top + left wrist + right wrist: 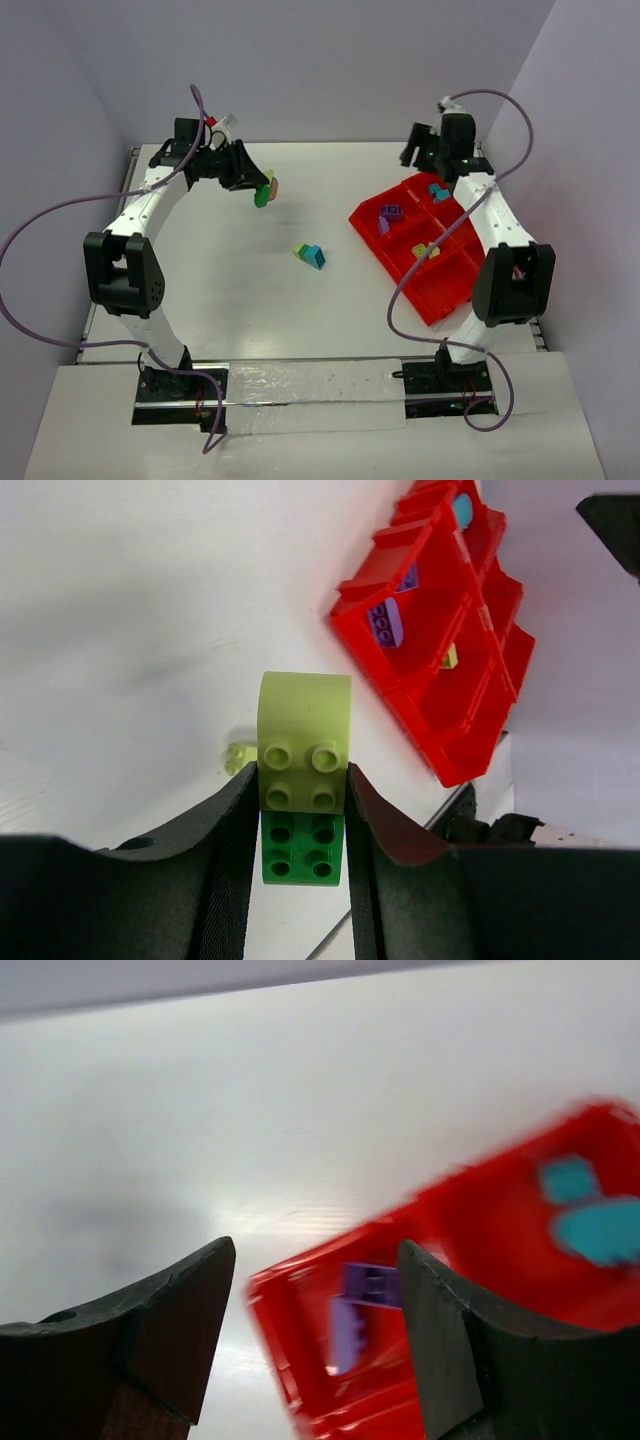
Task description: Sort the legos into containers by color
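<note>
Left gripper [302,785] is clamped on a three-brick stack [304,725], pale yellow, green and orange-brown, raised above the table [230,290] at far left. Right gripper [315,1255] has its fingers apart and empty, over the far corner of the red tray [440,292]. Purple [388,214], teal [438,191] and yellow [428,250] bricks sit in separate tray compartments; a yellow-green-teal stack [311,255] lies mid-table.

Tray [446,286] at the counter's [230,300] right, bricks [390,213] in its compartments; three-brick stack [310,255] at centre; three-brick stack [265,190] between the left fingers [228,825], rear left.
</note>
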Robot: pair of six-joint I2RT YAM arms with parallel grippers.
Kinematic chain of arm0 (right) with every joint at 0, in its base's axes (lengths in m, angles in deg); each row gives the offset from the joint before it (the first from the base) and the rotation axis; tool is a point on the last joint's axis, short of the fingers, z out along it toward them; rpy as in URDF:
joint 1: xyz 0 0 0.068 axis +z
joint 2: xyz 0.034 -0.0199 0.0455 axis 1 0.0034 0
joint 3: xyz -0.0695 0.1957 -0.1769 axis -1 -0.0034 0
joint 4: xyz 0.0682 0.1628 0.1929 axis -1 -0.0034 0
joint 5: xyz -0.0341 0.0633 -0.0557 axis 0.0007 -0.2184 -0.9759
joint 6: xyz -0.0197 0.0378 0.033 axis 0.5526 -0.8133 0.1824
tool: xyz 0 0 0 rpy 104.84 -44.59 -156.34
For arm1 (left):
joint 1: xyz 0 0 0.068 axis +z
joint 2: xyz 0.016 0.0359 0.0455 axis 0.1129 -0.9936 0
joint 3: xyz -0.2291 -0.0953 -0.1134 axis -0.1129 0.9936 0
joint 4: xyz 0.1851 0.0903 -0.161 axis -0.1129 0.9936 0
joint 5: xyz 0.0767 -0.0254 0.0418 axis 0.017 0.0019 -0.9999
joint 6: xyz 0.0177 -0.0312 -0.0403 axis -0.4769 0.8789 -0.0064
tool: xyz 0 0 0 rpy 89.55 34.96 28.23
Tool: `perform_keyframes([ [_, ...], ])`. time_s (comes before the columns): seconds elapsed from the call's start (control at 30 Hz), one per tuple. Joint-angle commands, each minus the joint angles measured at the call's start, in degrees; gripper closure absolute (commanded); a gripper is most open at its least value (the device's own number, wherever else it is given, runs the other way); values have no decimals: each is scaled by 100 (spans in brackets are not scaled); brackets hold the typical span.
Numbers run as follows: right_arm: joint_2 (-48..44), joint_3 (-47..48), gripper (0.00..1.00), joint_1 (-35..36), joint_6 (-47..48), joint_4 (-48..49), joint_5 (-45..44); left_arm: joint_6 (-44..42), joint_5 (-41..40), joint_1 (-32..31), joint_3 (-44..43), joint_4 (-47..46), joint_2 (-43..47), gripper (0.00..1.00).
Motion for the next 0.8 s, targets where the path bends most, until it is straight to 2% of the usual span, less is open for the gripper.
perform_keyframes([
  [0.0,-661,-8,28,1265,1490,-50,1613,156,830,-54,160,-514,470,100],
  [0.17,-907,-255,31,2203,2043,155,2307,204,1261,-54,416,-639,702,100],
  [0.27,-931,-477,31,2563,1783,629,2693,190,1477,-59,560,-659,822,100],
  [0.43,-474,21,31,2610,1069,425,3164,399,1841,-54,873,-1148,1054,100],
  [0.77,-8,122,27,2338,-715,1538,4384,1052,2623,-54,1265,-2630,1326,100],
])
